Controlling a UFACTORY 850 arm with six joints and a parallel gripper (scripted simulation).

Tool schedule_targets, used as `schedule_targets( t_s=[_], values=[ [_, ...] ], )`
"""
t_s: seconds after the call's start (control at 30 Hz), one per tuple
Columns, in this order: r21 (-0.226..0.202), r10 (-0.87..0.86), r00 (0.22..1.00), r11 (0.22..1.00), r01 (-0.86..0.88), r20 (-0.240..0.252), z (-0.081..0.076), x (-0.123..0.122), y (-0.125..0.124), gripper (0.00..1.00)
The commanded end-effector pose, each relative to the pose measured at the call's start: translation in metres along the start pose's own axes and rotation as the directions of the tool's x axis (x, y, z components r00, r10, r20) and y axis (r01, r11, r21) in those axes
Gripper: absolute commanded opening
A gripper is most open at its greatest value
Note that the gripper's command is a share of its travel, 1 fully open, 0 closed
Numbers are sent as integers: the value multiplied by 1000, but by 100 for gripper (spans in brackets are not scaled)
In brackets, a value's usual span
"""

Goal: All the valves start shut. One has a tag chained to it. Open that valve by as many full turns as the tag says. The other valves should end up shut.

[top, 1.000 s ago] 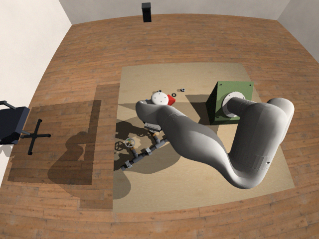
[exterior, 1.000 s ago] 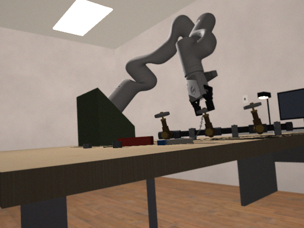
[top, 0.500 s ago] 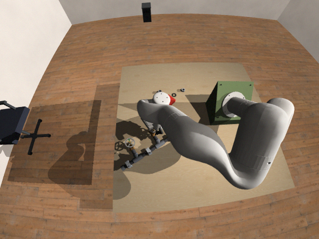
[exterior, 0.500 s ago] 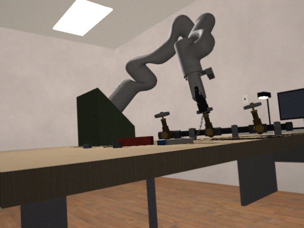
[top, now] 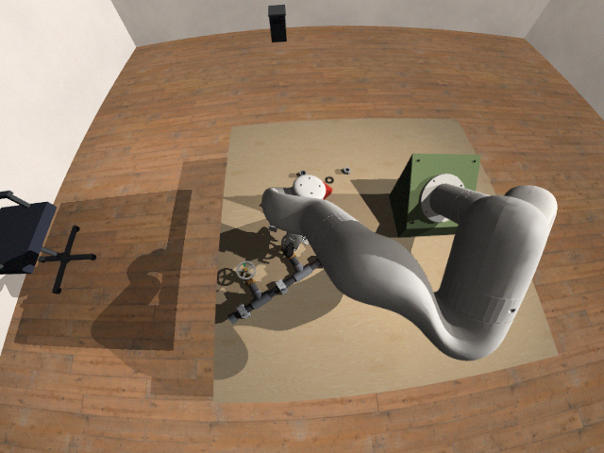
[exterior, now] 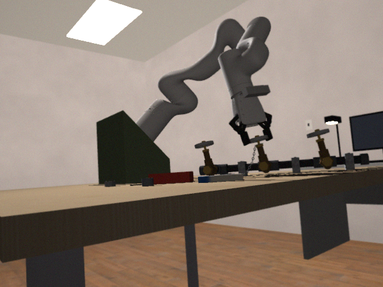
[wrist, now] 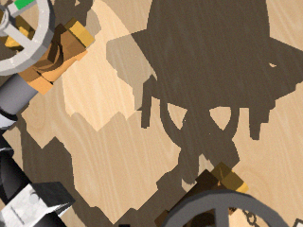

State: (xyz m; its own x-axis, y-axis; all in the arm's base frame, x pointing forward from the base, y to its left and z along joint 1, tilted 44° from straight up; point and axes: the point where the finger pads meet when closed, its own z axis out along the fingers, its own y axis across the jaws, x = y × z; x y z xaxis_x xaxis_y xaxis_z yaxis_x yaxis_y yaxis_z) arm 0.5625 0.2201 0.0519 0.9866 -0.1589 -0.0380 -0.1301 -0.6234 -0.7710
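Note:
Three brass valves stand on a dark pipe [exterior: 281,162] [top: 273,288] [wrist: 16,92]. In the exterior view they are the left valve [exterior: 204,144], the middle valve [exterior: 262,154] and the right valve [exterior: 318,133]. A chain [exterior: 252,157] [wrist: 251,218] hangs from the middle valve; I cannot read its tag. My gripper [exterior: 257,139] is open, with its fingers on either side of the middle valve's handwheel. The wrist view shows that dark handwheel [wrist: 222,205] at the bottom edge and a light handwheel with a green mark [wrist: 26,44] [top: 245,269] at the top left.
The arm's green base block [top: 441,168] [exterior: 123,154] stands at the back of the table. A red block [exterior: 170,177] [top: 327,190], a flat blue-grey plate [exterior: 221,178] and small nuts [top: 345,170] lie near the pipe. A pipe clamp [wrist: 33,203] shows in the wrist view.

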Motion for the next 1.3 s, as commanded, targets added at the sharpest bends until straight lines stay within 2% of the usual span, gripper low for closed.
schedule_targets(
  t_s=[0.0, 0.1, 0.17, 0.2, 0.33, 0.6, 0.83, 0.87, 1.27],
  values=[
    [-18, 274, 962, 962, -274, 18, -1, 1, 0, 100],
    [-20, 433, 901, 901, -433, 12, -1, 1, 0, 100],
    [-20, 433, 901, 901, -433, 12, -1, 1, 0, 100],
    [-25, 576, 818, 817, -575, 10, -1, 1, 0, 100],
    [-26, 712, 703, 702, -711, 5, -1, 1, 0, 100],
    [-62, 936, 352, 352, -934, 4, -1, 1, 0, 100],
    [-62, 940, 341, 341, -938, 3, -1, 1, 0, 100],
    [-62, 940, 341, 341, -938, 3, -1, 1, 0, 0],
    [-62, 940, 341, 341, -938, 3, -1, 1, 0, 0]
  ],
)
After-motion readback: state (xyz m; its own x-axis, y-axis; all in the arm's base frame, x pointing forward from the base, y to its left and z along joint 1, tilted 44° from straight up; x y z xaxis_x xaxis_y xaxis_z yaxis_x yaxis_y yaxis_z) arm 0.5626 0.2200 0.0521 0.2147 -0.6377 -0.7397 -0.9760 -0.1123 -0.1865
